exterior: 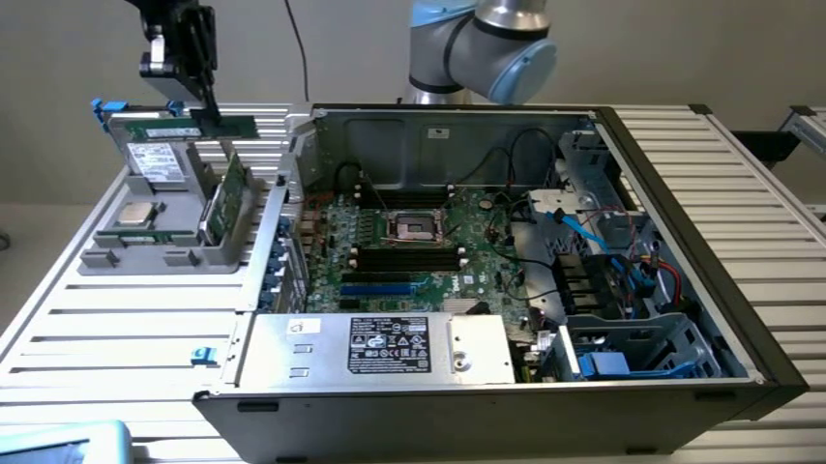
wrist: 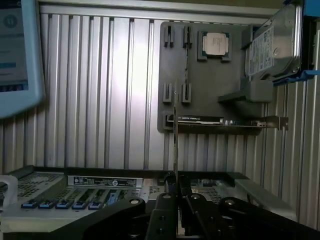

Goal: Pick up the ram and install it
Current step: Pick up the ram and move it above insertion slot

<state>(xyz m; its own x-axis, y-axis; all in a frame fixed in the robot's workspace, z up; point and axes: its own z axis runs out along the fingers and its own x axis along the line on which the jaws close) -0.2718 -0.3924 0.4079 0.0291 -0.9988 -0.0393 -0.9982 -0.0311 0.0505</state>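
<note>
Plain pale wall behind, and everything sat on a ribbed silver aluminium table built from long slatted profiles. On it lay an open black metal computer case with the green motherboard facing up among loose cables.

Step-wise, I'd say the pick-up was done and the install wasn't. The black two-finger tool was pinched nearly closed on the long, thin green circuit-board ram, fingers pressed against its flat faces. The ram hung in the air over the grey moulded plastic tray at the exterior view's left, well apart from the motherboard. In the wrist view the ram showed edge-on, basically a hairline blade sticking out of the tool.

Sitting in the tray:
- The square silver processor chip, flat and a bit mirror-ish.
- The boxy grey metal drive with its white label, propped up at an angle.
- Another green card standing on edge, which had a thin metal bracket in the wrist view.

My guess at what installing calls for: the stick has to end up over the long black slots beside the square socket in the middle of the board. It would need to sit parallel to one slot and go in dead straight. It's rigid but thin, and the slots looked narrow with cables close by, so even a small twist in the grip would probably matter.
</note>
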